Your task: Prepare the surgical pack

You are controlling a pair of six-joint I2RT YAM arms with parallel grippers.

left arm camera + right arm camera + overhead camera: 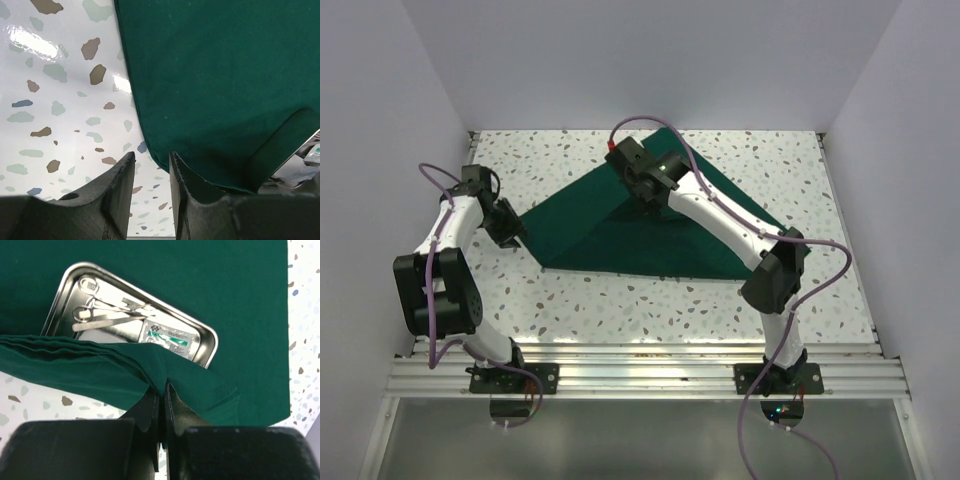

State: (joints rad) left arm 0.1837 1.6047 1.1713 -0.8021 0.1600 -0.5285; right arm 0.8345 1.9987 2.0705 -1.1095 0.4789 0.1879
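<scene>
Plainly, the right tool (162,385) is clenched on a gathered fold of the green drape (200,280). The cloth is pinched between its two closed fingers and drawn over the edge of the steel tray (107,335) nearest the tool. Inside the tray, ring-handled instruments (100,305) and a sealed packet (167,337) are left uncovered (the strip of tray nearest the tool is already hidden under the fold). The rest of the drape is spread flat on the speckled worktop (620,300), beneath and beyond the tray, from the middle of the surface toward the back. The left tool (152,160) is released, its fingers standing apart with nothing between them, and is held low just beside the drape's left edge.

The step in hand is judged to be the folding of this flap across the tray. For it to be done well, the pinch should be firm and the fold carried up and over rather than dragged, so that the tray is not shifted and the instruments are not snagged. The flap should be laid down past the tray's far rim before it is let go. The left edge could be steadied by the left tool, so that the cloth underneath is not pulled along.
</scene>
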